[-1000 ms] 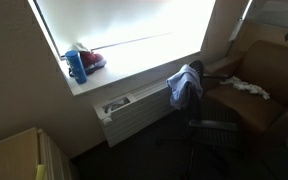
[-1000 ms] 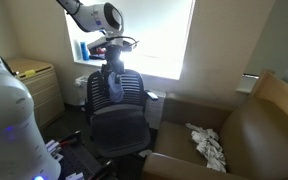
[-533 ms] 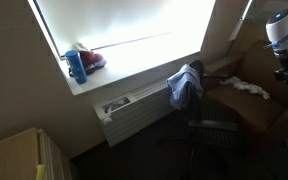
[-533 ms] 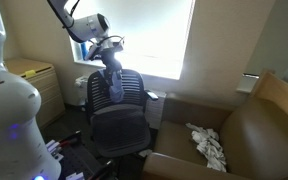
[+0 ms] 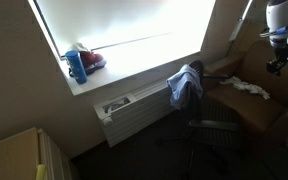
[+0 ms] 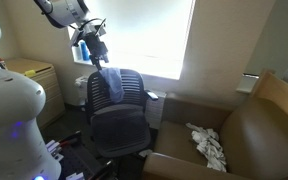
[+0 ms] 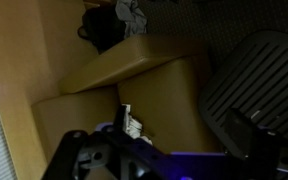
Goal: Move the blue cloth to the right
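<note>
The blue cloth (image 5: 184, 85) hangs over the backrest of a black mesh office chair (image 5: 212, 128) below the window; it also shows in an exterior view (image 6: 110, 85), draped down the chair (image 6: 119, 122). My gripper (image 6: 93, 44) is up and to the left of the cloth, clear of it, near the window; an exterior view shows it (image 5: 276, 64) at the top right edge. In the wrist view the jaws (image 7: 189, 130) are spread and empty, with the chair's mesh back (image 7: 259, 65) beside them. The cloth does not show there.
A brown armchair (image 6: 254, 135) holds a crumpled white cloth (image 6: 208, 146), also seen in the wrist view (image 7: 132, 12). A blue bottle (image 5: 77, 66) and a red item stand on the window sill. A radiator (image 5: 134, 104) sits below it. A wooden cabinet (image 6: 36, 82) stands beside the chair.
My gripper has pulled up and away from the blue cloth, towards the window. The cloth stays hanging on the chair back.
</note>
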`<state>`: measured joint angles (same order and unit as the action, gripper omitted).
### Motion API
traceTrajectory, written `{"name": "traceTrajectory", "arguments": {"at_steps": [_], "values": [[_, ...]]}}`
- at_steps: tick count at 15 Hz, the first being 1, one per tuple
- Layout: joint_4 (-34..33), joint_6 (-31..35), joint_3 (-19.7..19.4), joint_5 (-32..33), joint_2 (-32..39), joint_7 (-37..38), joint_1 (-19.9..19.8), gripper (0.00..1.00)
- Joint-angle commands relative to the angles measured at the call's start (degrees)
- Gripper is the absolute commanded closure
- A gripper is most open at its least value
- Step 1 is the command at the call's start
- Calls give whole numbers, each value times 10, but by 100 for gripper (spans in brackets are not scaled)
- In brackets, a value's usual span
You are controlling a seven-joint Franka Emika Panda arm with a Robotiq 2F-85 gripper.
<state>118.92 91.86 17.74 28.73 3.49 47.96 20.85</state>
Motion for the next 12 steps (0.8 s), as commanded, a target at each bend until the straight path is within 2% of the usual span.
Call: {"name": "traceTrajectory", "arguments": {"at_steps": [1, 2, 3, 9, 10, 11, 12], "values": [[15, 31, -3, -8, -13, -14, -9, 0], [8, 51, -5, -6, 4, -34, -12, 0], [-8, 62, -6, 25, 34, -21, -10, 0], [-17, 157, -25, 303, 131, 137, 9, 0], [-27, 162, -26, 324, 153, 150, 9, 0], [-40, 153, -17, 303, 169, 121, 10, 0], [-53, 157, -7, 265, 179, 56, 3, 0]]}}
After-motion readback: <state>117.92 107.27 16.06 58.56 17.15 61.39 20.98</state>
